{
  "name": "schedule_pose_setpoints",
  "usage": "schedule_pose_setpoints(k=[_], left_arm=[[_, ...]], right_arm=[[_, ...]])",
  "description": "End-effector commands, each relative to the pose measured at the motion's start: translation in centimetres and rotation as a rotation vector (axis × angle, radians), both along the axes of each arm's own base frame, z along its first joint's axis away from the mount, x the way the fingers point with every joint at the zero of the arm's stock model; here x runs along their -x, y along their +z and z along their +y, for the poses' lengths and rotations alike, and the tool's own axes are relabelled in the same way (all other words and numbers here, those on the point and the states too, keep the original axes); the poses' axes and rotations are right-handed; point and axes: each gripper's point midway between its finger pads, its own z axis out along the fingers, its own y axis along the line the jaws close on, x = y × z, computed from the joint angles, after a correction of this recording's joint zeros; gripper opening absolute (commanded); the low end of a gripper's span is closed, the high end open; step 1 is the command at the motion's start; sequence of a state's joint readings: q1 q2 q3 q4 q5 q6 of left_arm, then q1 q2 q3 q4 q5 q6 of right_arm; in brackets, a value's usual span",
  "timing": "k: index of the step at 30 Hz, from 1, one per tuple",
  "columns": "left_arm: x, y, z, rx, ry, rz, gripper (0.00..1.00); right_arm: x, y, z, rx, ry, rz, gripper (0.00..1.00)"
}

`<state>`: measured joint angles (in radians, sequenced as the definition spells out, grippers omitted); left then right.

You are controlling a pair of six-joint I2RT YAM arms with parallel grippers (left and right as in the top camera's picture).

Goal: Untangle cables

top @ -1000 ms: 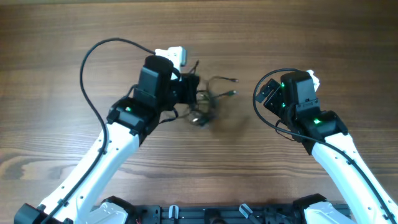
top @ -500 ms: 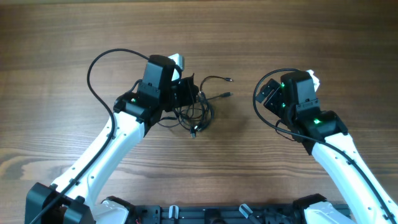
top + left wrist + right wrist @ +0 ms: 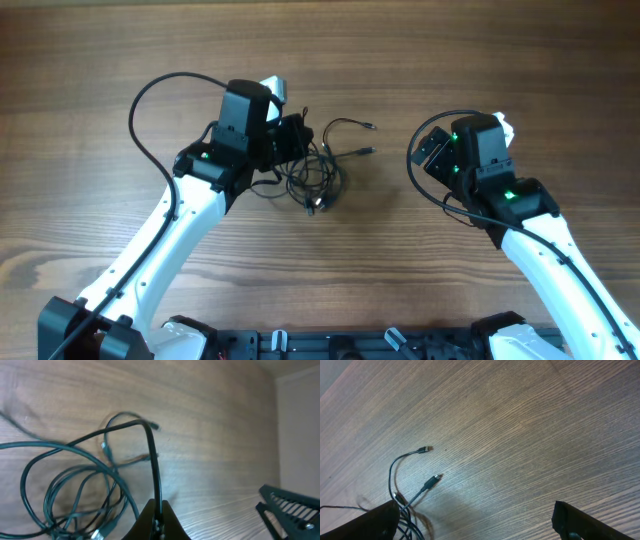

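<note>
Cables bunched in a loose tangle mid-way across the wooden table, one cord clamped between the closed fingers of the left gripper, two plug tips trailing toward the right gripper, its fingers apart, holding nothing, apart from the tangle.

The cables are blurred in the left wrist view and run off its left and near edges; one cord seems to vanish into the left tool. From above, that tool's housing hides its tips and the tangle's left side.
</note>
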<state>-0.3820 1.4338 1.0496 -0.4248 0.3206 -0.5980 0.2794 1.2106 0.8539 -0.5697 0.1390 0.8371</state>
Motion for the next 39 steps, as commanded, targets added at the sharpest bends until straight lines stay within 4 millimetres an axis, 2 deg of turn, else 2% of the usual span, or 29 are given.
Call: schedule_pose_setpoints(k=[1,4,5,6,10,11,13,18,21,26,30,31,37,39], left_arm=[[-1.4,1.9,1.1,0.055,0.028,-0.019,0.04],[-3.8,5.7,3.4,0.128,0.068,-0.088,0.04],[-4.3,6.1,4.2,0.131,0.088,-0.098,0.04],[-4.4,5.8,4.9,0.126,0.105,-0.085,0.04],[-2.2,1.6,5.0,0.005,0.055,0.046,0.04],[-1.8,0.5,4.7,-0.028,0.043,0.075,0.04],[-1.3,-0.2,3.4,-0.03,0.004,0.097,0.04],[-1.3,0.3,-1.2,-0.066,-0.083,-0.011,0.04],[-0.7,0.4,-2.9,-0.079,-0.118,-0.034,0.04],[-0.2,0.2,-3.2,-0.089,-0.127,-0.024,0.04],[-0.6,0.2,-2.9,-0.104,-0.109,-0.036,0.04],[-0.6,0.2,-2.9,-0.103,-0.109,-0.039,0.04],[-0.7,0.3,-2.9,-0.099,-0.103,-0.037,0.04],[-0.8,0.4,-3.0,-0.095,-0.102,-0.047,0.04]], right_arm=[[-0.3,1.1,0.0,-0.014,-0.007,-0.028,1.0],[-0.3,1.0,0.0,-0.014,-0.008,-0.027,1.0],[-0.3,1.0,0.0,-0.014,-0.007,-0.026,1.0],[-0.3,1.0,0.0,-0.014,-0.007,-0.026,1.0],[-0.3,1.0,0.0,-0.014,-0.007,-0.024,1.0],[-0.3,1.0,0.0,-0.014,-0.008,-0.024,1.0],[-0.3,1.0,0.0,-0.013,-0.008,-0.024,1.0],[-0.3,0.9,0.0,-0.013,-0.007,-0.022,1.0],[-0.5,1.0,0.1,-0.027,-0.023,-0.029,1.0],[-0.3,1.3,2.7,-0.433,-0.303,0.034,1.0],[-0.3,1.3,2.7,-0.733,-0.699,0.089,1.0],[-0.1,1.2,3.2,-0.79,-0.736,0.125,1.0],[0.8,1.1,4.8,-0.839,-0.69,0.208,1.0],[1.0,1.3,5.6,-0.831,-0.597,0.227,1.0]])
